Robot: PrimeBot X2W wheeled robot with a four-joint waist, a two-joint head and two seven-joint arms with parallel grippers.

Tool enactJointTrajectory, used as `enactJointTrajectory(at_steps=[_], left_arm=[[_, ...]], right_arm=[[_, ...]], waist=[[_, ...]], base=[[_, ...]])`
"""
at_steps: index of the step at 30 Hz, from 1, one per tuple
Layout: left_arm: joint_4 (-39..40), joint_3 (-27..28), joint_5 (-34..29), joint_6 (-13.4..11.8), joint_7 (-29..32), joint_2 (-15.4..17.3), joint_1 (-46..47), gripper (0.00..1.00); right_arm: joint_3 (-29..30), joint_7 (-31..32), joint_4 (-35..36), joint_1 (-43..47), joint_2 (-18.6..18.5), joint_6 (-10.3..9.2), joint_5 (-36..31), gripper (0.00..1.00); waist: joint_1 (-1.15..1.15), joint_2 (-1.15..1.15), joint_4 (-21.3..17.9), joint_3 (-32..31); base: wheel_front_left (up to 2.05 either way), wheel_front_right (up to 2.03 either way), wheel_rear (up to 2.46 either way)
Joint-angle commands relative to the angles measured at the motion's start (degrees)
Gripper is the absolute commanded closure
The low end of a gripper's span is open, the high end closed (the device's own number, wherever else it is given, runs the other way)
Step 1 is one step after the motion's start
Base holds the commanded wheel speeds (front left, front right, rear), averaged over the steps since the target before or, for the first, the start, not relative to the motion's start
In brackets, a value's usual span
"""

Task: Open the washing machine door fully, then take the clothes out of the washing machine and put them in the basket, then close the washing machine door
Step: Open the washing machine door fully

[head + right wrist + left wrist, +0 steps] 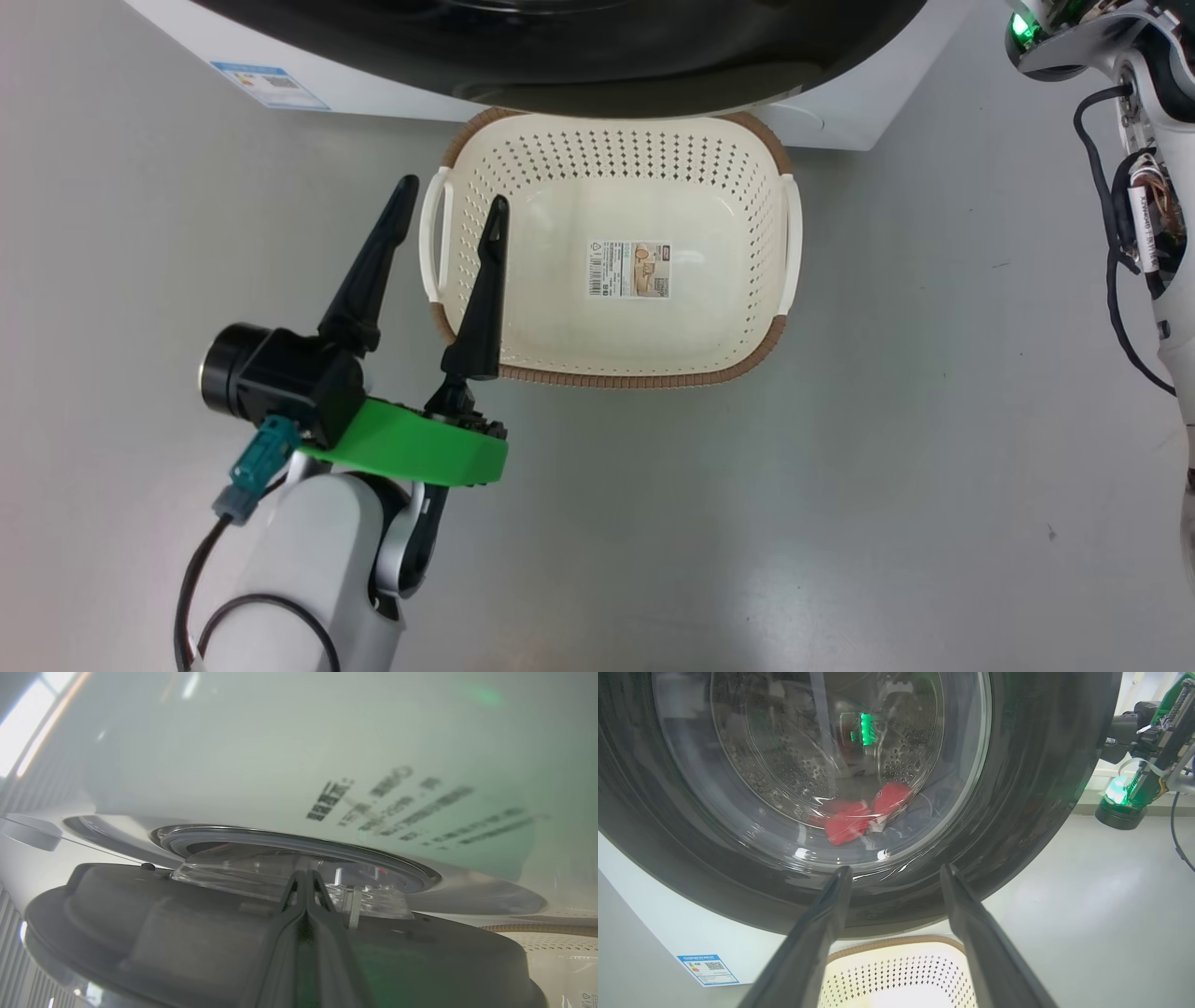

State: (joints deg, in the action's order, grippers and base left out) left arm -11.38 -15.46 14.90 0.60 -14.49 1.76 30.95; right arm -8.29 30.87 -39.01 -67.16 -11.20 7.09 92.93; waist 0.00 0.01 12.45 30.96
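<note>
**L claw wide open by basket; R claw shut tight behind door**

L claw [453, 198]: fingers spread wide, nothing btwn them, nothing touched. In head view it sits at the basket's L end: one tip is outside the L handle, the other crosses the inside wall. How high above the basket it hangs, can't tell.

The basket [747, 154] stands on the grey floor [934, 420], right in front of the washing machine [845, 117], w/ its far rim under the door's bulge. It's empty exc. a paper label [628, 270] on the bottom.

L wrist view: this claw points at the lower part of the washing machine door [1041, 788] and is apart from it. The clothes [859, 819], a red bundle w/ a bit of white, lie low in the drum, seen thru the glass. They show above & btwn the finger tips in that view, inside the machine and well apart from the claw. A blue sticker [707, 968] is low on the washer's white front.

R claw [306, 873]: fingers pressed together, nothing pinched btwn them. In R wrist view the door is ajar, and the claw lies in the gap btwn the door's dark inner face and the washer front. Its tips are just beside the clear glass bowl; contact w/ the door, can't tell. The grey rubber ring [299, 841] is beyond the bowl. A basket corner shows at that view's lower R edge.
</note>
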Motion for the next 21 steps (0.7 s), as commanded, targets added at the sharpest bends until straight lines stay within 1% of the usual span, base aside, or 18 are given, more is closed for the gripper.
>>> enactJointTrajectory(at_steps=[1, 11, 21], left_arm=[[1.14, 1.97, -0.74, 0.39, -0.51, 1.11, -0.37, 0.0], [0.8, 2.49, -1.18, 0.72, -0.51, 1.11, -0.62, 0.0], [0.07, 3.15, -1.02, 1.14, -0.51, 1.11, -0.92, 0.0]], right_arm=[[-1.38, 0.95, 1.77, -0.65, 2.45, 0.4, -0.13, 1.0], [-4.04, 3.05, 4.42, 1.03, 2.08, 0.4, -1.85, 1.0], [-5.31, 3.92, 6.5, 3.65, 2.26, 0.4, -2.33, 1.0]], waist=[[0.0, -0.01, -0.05, -0.02], [0.0, -0.01, -0.84, -0.64], [0.0, -0.01, -1.6, -2.46]], base=[[0.0, 0.0, 0.0], [0.0, 0.0, 0.0], [0.0, 0.0, 0.0]])
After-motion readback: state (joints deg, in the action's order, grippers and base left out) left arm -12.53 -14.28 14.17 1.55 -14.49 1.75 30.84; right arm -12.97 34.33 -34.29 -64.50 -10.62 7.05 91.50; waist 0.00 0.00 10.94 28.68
